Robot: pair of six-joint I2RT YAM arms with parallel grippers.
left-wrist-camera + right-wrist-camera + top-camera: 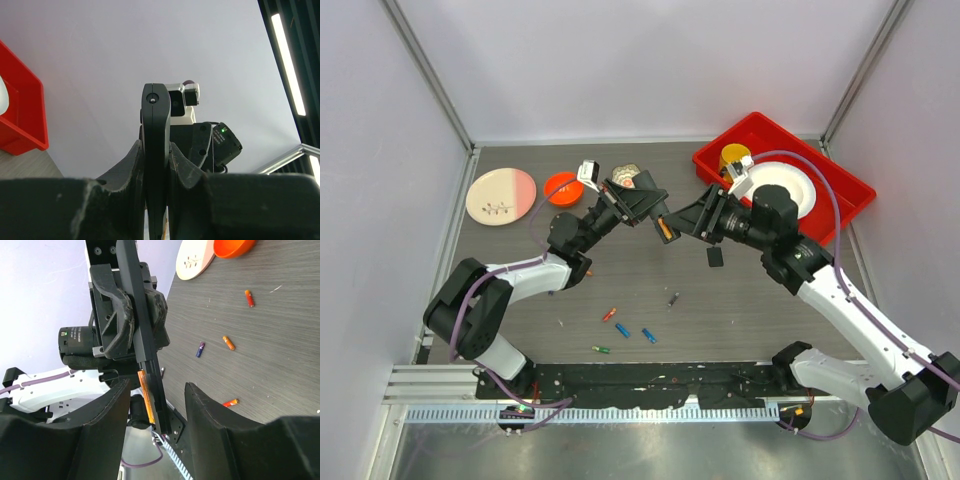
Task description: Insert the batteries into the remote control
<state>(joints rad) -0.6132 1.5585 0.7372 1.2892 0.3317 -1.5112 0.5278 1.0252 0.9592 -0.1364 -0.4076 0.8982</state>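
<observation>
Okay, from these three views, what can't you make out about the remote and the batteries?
Left wrist: remote control shows edge-on only; left gripper covers its lower part, recess unseen.
Right wrist: orange battery on the remote, seated or not unclear, seen side-on.
Top: loose batteries too small to read polarity.

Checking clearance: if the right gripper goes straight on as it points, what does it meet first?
Likely the slim black plastic remote control clamped in the left gripper, dead ahead of the open right gripper, a thin orange battery along its edge. Depth is unclear.
</observation>
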